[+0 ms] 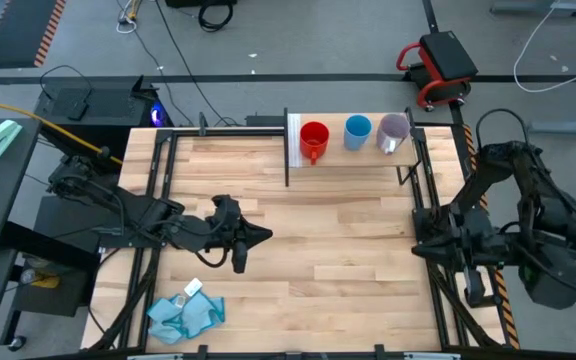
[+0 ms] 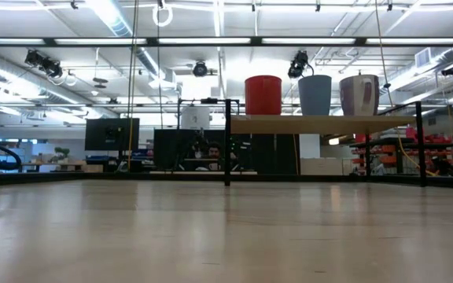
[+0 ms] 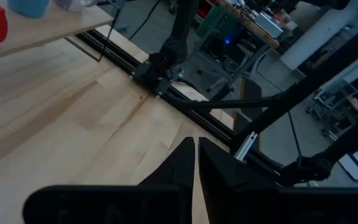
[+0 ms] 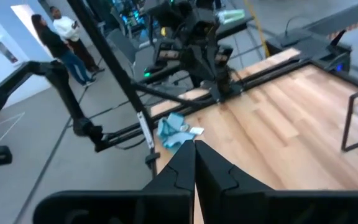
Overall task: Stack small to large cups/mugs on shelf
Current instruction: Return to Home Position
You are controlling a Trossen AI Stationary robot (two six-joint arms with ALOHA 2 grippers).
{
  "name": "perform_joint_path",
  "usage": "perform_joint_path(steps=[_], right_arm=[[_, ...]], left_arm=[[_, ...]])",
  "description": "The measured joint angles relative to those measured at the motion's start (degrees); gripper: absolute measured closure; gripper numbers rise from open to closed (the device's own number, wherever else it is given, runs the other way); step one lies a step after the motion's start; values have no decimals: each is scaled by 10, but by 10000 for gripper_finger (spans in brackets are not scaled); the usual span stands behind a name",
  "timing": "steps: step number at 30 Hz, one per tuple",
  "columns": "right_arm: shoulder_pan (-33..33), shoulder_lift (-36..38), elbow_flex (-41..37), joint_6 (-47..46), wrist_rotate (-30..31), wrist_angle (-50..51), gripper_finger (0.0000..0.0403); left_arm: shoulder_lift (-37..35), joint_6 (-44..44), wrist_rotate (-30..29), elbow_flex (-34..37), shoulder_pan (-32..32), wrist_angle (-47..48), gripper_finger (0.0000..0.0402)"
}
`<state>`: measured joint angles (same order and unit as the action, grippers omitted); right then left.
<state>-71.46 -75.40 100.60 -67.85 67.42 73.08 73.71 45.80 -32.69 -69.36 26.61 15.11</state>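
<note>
At the counter's (image 1: 308,230) near left corner, a crumpled teal cloth (image 1: 183,315). Farther in, left of centre, the left pincer (image 1: 260,236) above bare wood, fingers pressed shut, gripping nothing. At the counter's right edge, the right pincer (image 4: 194,155), likewise closed and empty, arm folded. Along the far edge, right of centre, the raised shelf (image 1: 343,158) on thin dark legs, bearing three cups upright in a row, set apart: red mug (image 1: 314,139) on the left, light-blue cup (image 1: 357,131) in the middle, pale purple mug (image 1: 394,131) on the right.
</note>
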Motion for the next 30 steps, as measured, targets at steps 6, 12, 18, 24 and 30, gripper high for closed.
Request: perform_joint_path(steps=[6, 12, 18, 24, 30], right_arm=[[0, -1, 0, -15, -55, -11, 392], [-3, -19, 0, -37, -23, -41, 392], [-40, -41, 0, 37, 38, -153, 392], [-67, -57, 0, 97, 80, -227, 392], [-66, -28, 0, 126, 63, -227, 392]], left_arm=[[0, -20, 30, 0, 9, -4, 379], [0, -54, 34, 0, 32, -16, 382], [-4, -87, -1, -1, 84, -48, 373], [-3, -91, -81, -1, 128, -46, 371], [-19, -110, -95, 0, 128, -49, 378]])
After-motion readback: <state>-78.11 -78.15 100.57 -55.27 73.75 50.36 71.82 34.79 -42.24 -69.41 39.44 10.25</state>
